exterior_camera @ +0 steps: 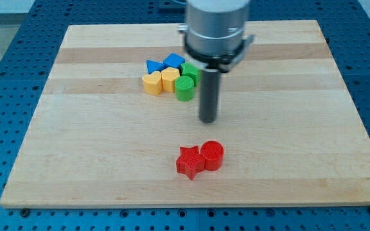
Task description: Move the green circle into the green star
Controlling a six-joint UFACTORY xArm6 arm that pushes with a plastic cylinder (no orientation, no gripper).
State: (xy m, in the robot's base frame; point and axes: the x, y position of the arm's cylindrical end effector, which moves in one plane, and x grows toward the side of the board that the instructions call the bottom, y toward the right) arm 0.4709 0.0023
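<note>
Standing: our tip (pixel 208 120) sat just right of the green circle (pixel 184 89), which touched the green star (pixel 190 72).
Pincer: none fitted, so no state to tell.
Reason: we judged them already joined.

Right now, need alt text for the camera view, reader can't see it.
My tip stands just right of and below a cluster: green circle, green star, two yellow blocks, two blue blocks. A red star touches a red circle lower on the wooden board.
</note>
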